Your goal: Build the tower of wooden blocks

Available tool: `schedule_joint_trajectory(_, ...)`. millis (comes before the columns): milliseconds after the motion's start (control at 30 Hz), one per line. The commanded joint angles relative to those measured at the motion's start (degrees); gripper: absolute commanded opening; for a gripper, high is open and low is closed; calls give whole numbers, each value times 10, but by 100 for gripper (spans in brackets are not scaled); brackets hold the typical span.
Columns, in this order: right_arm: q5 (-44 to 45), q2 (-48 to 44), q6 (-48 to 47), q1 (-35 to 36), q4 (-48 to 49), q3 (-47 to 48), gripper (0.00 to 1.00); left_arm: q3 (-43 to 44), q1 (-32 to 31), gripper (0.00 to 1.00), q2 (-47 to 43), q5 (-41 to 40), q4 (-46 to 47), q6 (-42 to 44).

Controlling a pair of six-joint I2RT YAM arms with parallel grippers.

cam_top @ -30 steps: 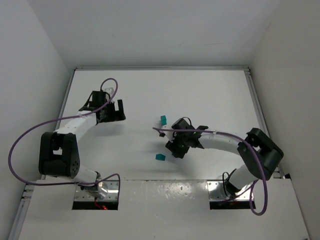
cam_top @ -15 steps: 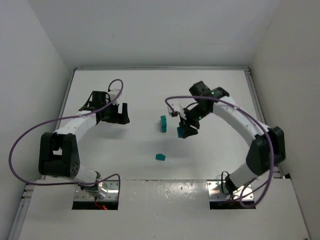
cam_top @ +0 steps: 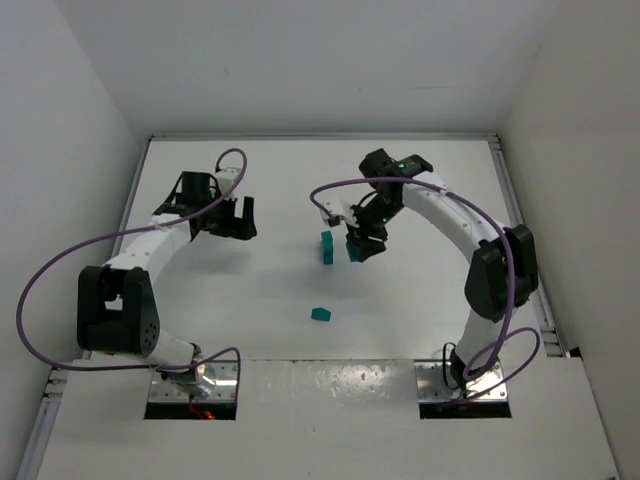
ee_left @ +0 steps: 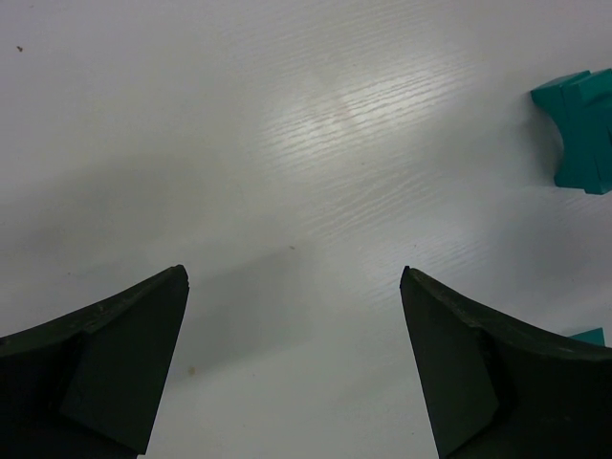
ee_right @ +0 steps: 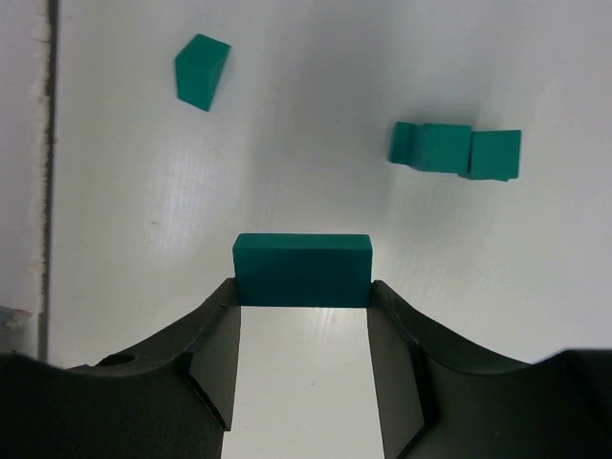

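My right gripper (ee_right: 302, 287) is shut on a teal-green bar-shaped wood block (ee_right: 302, 270), which spans the gap between its fingertips. In the top view the gripper (cam_top: 360, 243) hangs with the block (cam_top: 354, 251) just right of the tower (cam_top: 326, 246), a short stack of teal blocks near the table's middle. The same tower (ee_right: 455, 149) shows ahead and to the right in the right wrist view. One loose block (cam_top: 320, 314) lies nearer the arms' bases. My left gripper (cam_top: 236, 218) stands open over bare table, well left of the tower (ee_left: 579, 129).
White walls close in the table (cam_top: 250, 300) on the left, back and right. A purple cable (cam_top: 330, 190) loops off the right arm above the tower. The arm bases sit at the near edge.
The right arm has swung away from the near middle, carrying the bar block up to the tower's right side. The left gripper shifted only slightly and stays open.
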Motion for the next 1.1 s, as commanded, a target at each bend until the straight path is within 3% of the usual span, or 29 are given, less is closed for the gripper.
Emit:
schedule_joint_trajectory(0, 34, 19, 18, 13, 52, 28, 1, 26, 12, 99, -5, -11, -7, 11)
schedule_joint_trajectory(233, 53, 17, 18, 22, 118, 9, 4, 26, 37, 99, 7, -4, -13, -12)
schedule_joint_trajectory(800, 51, 103, -20, 45, 83, 126, 13, 51, 77, 99, 31, 32, -8, -23)
schedule_joint_trajectory(1067, 66, 121, -21, 53, 84, 130, 18, 51, 83, 99, 37, 39, -8, -34)
